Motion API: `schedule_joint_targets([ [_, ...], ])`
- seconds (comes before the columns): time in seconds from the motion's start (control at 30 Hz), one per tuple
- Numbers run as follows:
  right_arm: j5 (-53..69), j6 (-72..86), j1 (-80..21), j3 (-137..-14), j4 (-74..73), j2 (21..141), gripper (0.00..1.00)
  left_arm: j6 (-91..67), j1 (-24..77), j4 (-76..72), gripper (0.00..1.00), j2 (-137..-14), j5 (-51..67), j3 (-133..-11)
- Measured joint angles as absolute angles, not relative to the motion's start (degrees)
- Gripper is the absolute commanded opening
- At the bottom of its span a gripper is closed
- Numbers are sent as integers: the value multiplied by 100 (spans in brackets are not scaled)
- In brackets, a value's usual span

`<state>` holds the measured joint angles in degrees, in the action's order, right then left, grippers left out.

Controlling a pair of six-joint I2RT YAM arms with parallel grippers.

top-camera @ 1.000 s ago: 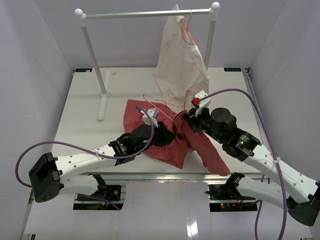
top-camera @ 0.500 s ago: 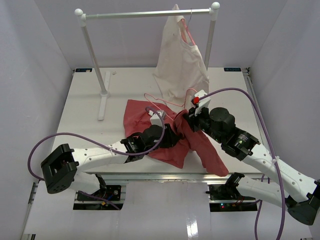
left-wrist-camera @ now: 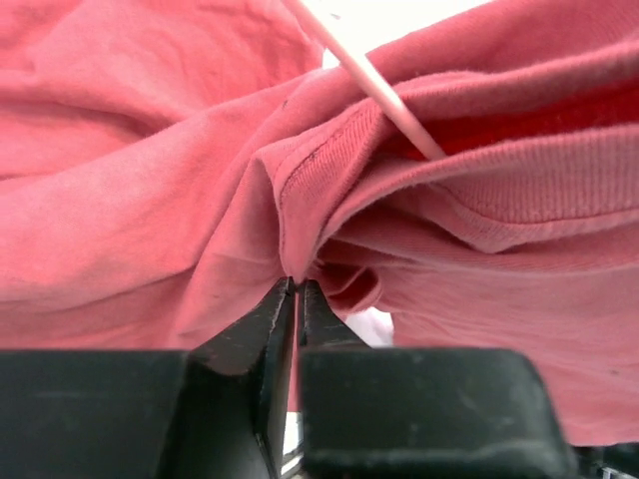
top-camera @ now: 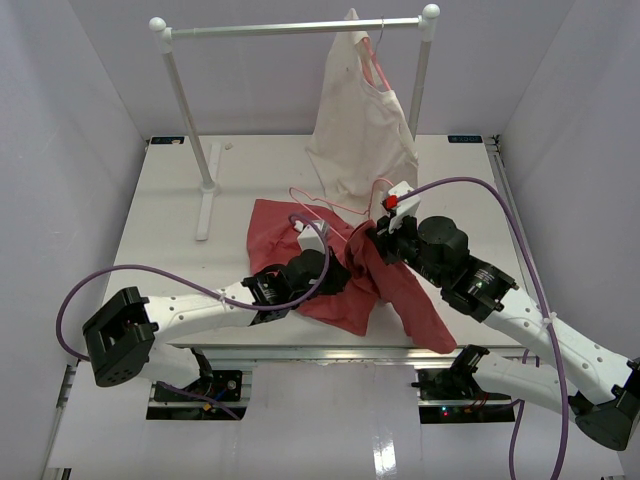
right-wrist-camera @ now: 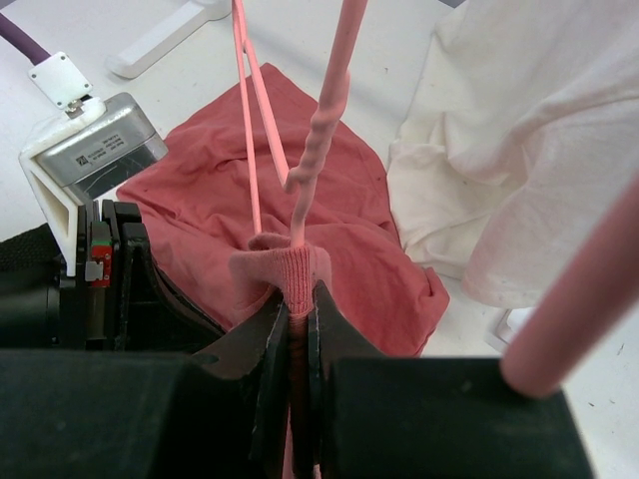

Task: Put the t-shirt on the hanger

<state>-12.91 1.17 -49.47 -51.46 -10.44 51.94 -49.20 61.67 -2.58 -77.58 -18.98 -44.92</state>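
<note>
Arms angled inward; left gripper, right gripper pinched (jaws near-touching).

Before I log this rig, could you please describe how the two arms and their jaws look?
The left arm and right arm have white links and black joints. A purple cable trails along each. Each wrist carries a white camera box; the right one shows a red spot. The jaws are black, blocky, thin-tipped.

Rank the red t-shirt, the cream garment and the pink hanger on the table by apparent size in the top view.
1-2. t-shirt and cream garment: about alike; the t-shirt is bunched and partly hidden, so I won't rank them.
3. hanger: clearly smallest.
</note>
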Motion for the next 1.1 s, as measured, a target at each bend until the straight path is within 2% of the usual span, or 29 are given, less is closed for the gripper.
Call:
schedule_joint_targets([
  [0.07,-1292,119,-4947,-5146,-1042,5194,8,-4918,6169,-204,0,-7758,-1925,-4549],
  [0.37,-1295,119,-4947,-5137,-1040,5175,8,-4849,6169,-42,0,-7638,-2201,-4567],
  [0.7,-1247,96,-4947,-5074,-1047,4933,8,-4636,6169,400,0,-6543,-2768,-4372],
  [1.1,-623,-437,-4952,-4847,-1039,4334,8,-4444,5990,1237,0,-5724,-3321,-4169],
])
